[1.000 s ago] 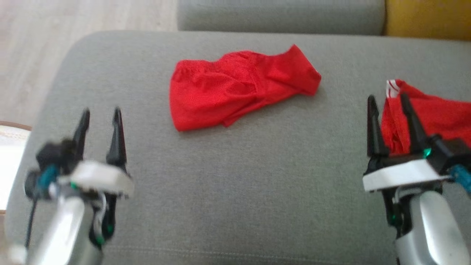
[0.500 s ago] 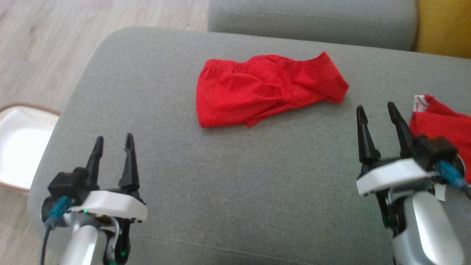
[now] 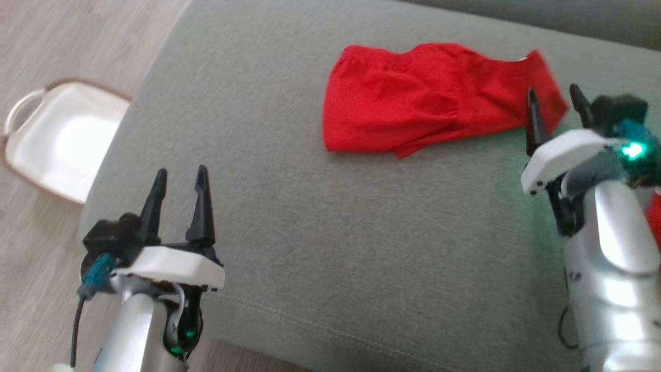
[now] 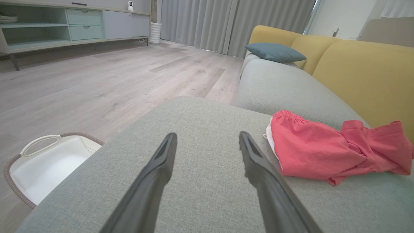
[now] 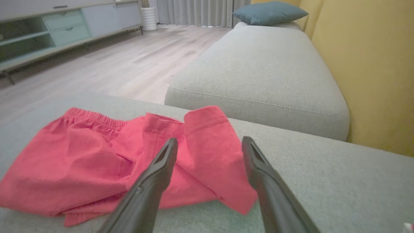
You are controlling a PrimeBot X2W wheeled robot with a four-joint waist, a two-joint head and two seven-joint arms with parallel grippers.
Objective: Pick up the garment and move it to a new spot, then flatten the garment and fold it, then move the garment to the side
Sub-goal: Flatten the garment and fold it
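The red garment (image 3: 439,98) lies crumpled on the grey sofa cushion (image 3: 361,248), towards the far side of it in the head view. Its gathered waistband is at the left end and a hemmed leg points to the right. Nothing holds it; it rests loose on the fabric.

The right gripper (image 3: 552,90) has its two dark fingers spread wide with nothing between them. It sits at the garment's right end, and in the right wrist view the fingers stand on either side of the hemmed leg, the left one passing in front of the cloth. Whether a fingertip touches the cloth cannot be told.

The left gripper (image 3: 182,170) is spread wide as well and carries nothing. It is over the near left part of the cushion, well apart from the garment, with its fingers pointing across the bare grey fabric.

A white basket (image 3: 62,139) with a brown woven rim stands on the wooden floor (image 3: 31,289) just beside the cushion's left edge. A scrap of other red cloth (image 3: 655,212) shows at the right border of the head view, beside the right forearm. In the left wrist view a second grey cushion (image 4: 284,87) adjoins the first, backed by a yellow backrest (image 4: 362,71), with a blue pillow (image 4: 275,51) at its far end
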